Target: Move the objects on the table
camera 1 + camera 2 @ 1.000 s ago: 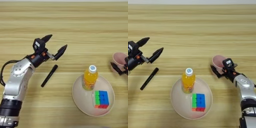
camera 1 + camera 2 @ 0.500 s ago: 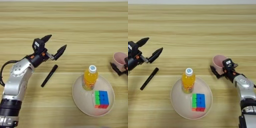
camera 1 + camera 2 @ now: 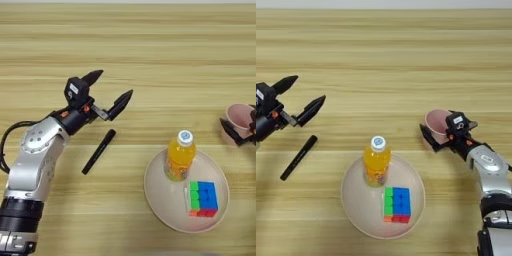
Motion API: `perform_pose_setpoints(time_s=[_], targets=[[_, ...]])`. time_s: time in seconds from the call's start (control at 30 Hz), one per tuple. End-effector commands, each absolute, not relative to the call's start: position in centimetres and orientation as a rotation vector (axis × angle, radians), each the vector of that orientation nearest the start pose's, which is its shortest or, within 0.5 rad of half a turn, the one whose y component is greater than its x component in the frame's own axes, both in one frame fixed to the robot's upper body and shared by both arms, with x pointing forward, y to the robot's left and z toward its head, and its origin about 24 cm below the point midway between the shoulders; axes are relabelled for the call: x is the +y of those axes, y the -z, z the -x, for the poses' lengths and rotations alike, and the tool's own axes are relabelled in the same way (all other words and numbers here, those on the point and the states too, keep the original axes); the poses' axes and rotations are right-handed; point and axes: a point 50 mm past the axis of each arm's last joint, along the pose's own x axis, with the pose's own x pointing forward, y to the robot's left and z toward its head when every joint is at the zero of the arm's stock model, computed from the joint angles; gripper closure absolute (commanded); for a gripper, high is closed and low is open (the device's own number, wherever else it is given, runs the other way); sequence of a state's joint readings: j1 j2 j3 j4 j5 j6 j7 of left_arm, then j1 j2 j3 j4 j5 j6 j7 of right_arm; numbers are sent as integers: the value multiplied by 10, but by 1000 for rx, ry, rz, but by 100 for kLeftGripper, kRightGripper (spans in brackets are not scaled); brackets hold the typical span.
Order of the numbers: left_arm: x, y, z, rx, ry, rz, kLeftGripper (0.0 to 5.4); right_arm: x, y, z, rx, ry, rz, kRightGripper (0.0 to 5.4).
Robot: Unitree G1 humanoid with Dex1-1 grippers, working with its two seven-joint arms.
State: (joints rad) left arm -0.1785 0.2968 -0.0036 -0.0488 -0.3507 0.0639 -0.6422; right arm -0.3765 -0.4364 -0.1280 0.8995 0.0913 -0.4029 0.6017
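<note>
A slim black marker pen (image 3: pixel 99 151) lies slanted on the table (image 3: pixel 150 45) at the left. My left gripper (image 3: pixel 113 84) hovers just above and behind it, open, with nothing between its fingers. An orange-drink bottle (image 3: pixel 180 156) with a white cap stands upright on the back of a beige plate (image 3: pixel 358 200). A coloured cube (image 3: pixel 396 204) lies on the plate next to the bottle. At the right a pale pink cup (image 3: pixel 437 122) stands on the wood. My right gripper (image 3: pixel 428 131) reaches in from the right and sits against the cup.
My left arm (image 3: pixel 37 160) comes up from the lower left corner, and my right arm (image 3: pixel 488 170) runs along the right edge. Bare wood stretches across the far half of the table.
</note>
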Motion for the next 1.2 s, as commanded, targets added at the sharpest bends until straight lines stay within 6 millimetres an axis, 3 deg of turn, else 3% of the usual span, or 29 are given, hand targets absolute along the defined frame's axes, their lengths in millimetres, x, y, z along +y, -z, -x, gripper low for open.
perform_pose_setpoints(time_s=[0.03,0.67,1.2], targets=[[159,-105,-276,-174,714,-27,0,-265,-21,-295,124,-368,245,4],[156,-106,-277,-179,716,-22,0,-269,-20,-286,120,-395,221,4],[157,-105,-276,-179,717,-22,0,-265,-34,-287,19,-418,220,4]])
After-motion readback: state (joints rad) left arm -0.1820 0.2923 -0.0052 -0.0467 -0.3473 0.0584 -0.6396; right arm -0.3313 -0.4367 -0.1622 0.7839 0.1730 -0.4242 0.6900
